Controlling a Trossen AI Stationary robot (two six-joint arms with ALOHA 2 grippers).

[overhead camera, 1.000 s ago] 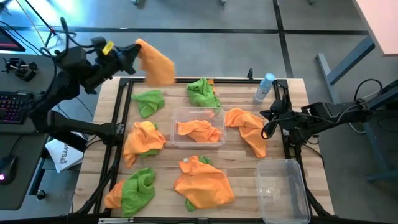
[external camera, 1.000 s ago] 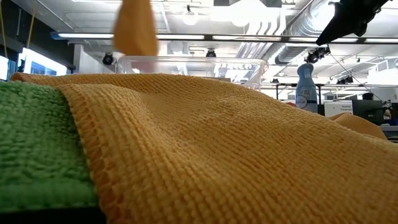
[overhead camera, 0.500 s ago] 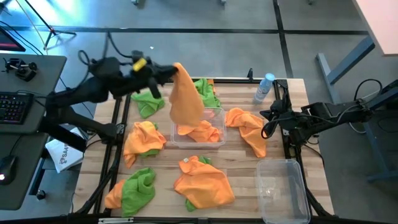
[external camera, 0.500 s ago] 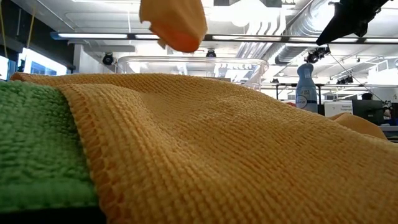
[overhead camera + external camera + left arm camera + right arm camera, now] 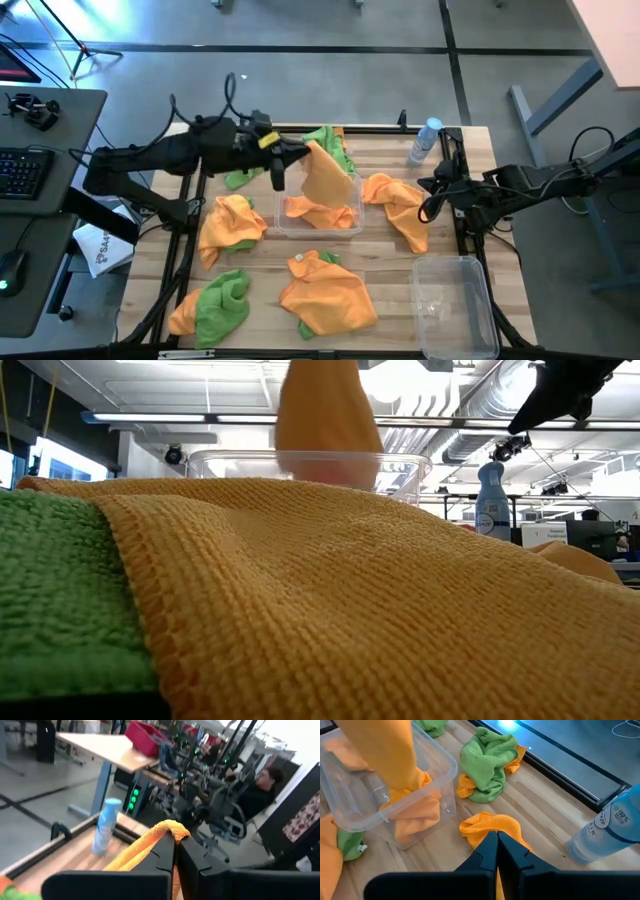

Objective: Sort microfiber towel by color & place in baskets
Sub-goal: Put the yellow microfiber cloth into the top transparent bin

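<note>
An orange towel [image 5: 327, 178] is held pinched at its top edge by the left gripper [image 5: 287, 156], hanging limp into the central clear bin [image 5: 348, 226], where another orange cloth [image 5: 322, 211] already lies. Soft, light and floppy handling is expected; an edge or raised fold is judged the best hold. The right gripper [image 5: 431, 187], beside the bin, is seen with fingers together, empty.

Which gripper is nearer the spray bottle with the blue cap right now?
Right. The right gripper, shut and empty, sits just in front of the spray bottle near the table's right edge. The left gripper holds an orange towel over the middle basket, farther off.
</note>
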